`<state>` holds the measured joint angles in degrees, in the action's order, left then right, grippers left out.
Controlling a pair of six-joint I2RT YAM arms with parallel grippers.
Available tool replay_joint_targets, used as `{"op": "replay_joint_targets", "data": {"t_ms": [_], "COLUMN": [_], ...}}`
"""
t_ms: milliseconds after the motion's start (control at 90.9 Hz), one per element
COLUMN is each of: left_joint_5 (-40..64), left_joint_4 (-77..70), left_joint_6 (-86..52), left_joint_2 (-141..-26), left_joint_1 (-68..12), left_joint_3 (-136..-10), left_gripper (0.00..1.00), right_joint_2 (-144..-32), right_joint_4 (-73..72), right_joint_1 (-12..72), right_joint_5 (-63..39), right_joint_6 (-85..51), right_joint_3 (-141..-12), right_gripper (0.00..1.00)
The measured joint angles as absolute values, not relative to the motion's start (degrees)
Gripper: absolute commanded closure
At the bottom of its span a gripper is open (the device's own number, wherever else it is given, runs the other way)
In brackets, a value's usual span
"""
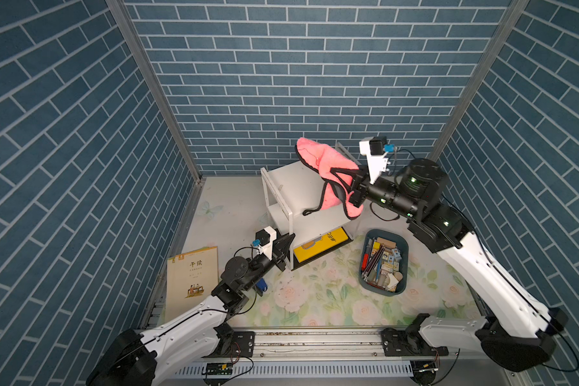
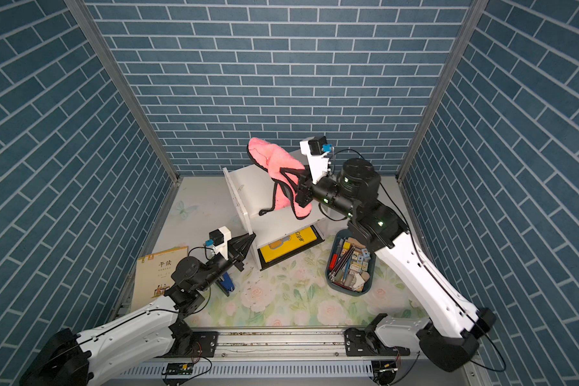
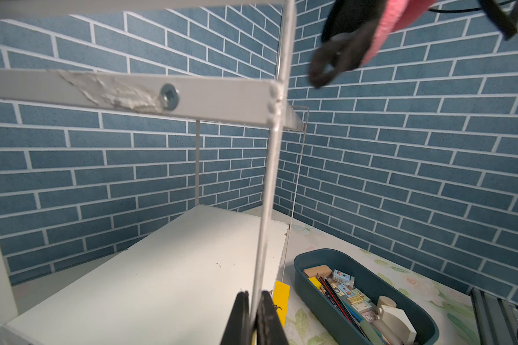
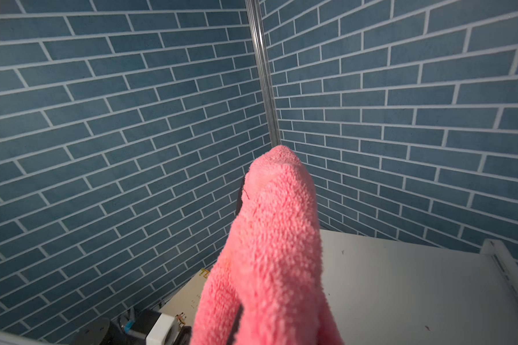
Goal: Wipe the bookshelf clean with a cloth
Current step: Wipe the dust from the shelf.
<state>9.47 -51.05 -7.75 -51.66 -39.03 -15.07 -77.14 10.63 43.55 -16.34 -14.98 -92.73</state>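
Observation:
The white two-tier bookshelf [image 1: 291,187] [image 2: 258,190] stands at the back middle of the table. My left gripper [image 1: 286,242] [image 2: 248,240] [image 3: 253,294] is at its front left corner, shut on the slim white side frame that runs between the fingers; the lower board [image 3: 162,268] lies beyond. My right gripper [image 1: 355,190] [image 2: 303,190] hangs over the top board [image 4: 401,283], shut on the coral-pink cloth [image 1: 318,157] [image 2: 274,157] [image 4: 275,239]. The cloth stands up past the fingers and hides them in the right wrist view. Its black loop strap [image 3: 326,65] dangles down.
A dark blue-grey bin [image 1: 385,260] [image 3: 311,292] full of stationery sits right of the shelf. A yellow book [image 1: 321,247] lies in the shelf's black base tray. A beige book [image 1: 193,280] lies flat at the front left, a blue stapler [image 1: 262,285] under my left arm.

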Motion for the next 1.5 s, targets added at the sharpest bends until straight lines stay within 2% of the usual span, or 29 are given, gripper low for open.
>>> {"op": "replay_joint_targets", "data": {"t_ms": [275, 528, 660, 913, 968, 1045, 1199, 1298, 1496], "left_joint_5": [9.5, 9.6, 9.4, 9.1, 9.0, 9.0, 8.9, 9.0, 8.9], "left_joint_4": [-50.5, -49.9, -49.9, -50.0, -50.0, -49.9, -49.8, -50.1, -50.2], "left_joint_6": [-7.7, -7.6, -7.6, -7.6, -7.6, -7.6, -7.7, -7.7, -8.1], "left_joint_2": [-51.8, -51.4, -51.5, -51.8, -51.8, -51.7, -51.9, -52.3, -53.6], "left_joint_1": [-39.0, -39.1, -39.2, -39.2, -39.2, -39.2, -39.2, -39.2, -39.2], "left_joint_3": [-15.5, -15.5, -15.5, -15.8, -15.8, -15.8, -15.8, -15.8, -16.6], "left_gripper": [1.0, 1.0, 1.0, 1.0, 1.0, 1.0, 1.0, 1.0, 1.0], "right_joint_2": [-97.6, -97.2, -92.1, -87.1, -87.1, -86.8, -81.8, -81.2, -93.4], "right_joint_4": [11.7, 17.7, 23.9, 36.3, 39.0, 41.8, 38.2, 33.8, 25.8], "right_joint_1": [49.1, 50.1, 50.3, 45.5, 44.7, 44.2, 44.5, 44.8, 40.2], "right_joint_5": [-14.9, -12.6, -3.0, 25.8, 29.0, 27.6, 15.1, 13.6, 16.4], "right_joint_6": [-17.0, -13.4, -9.5, -1.3, 0.1, 0.9, 1.4, 1.6, 2.0], "right_joint_3": [-101.6, -103.0, -100.3, -100.0, -101.6, -105.1, -109.2, -113.4, -126.3], "right_gripper": [1.0, 1.0, 1.0, 1.0, 1.0, 1.0, 1.0, 1.0, 1.0]}}
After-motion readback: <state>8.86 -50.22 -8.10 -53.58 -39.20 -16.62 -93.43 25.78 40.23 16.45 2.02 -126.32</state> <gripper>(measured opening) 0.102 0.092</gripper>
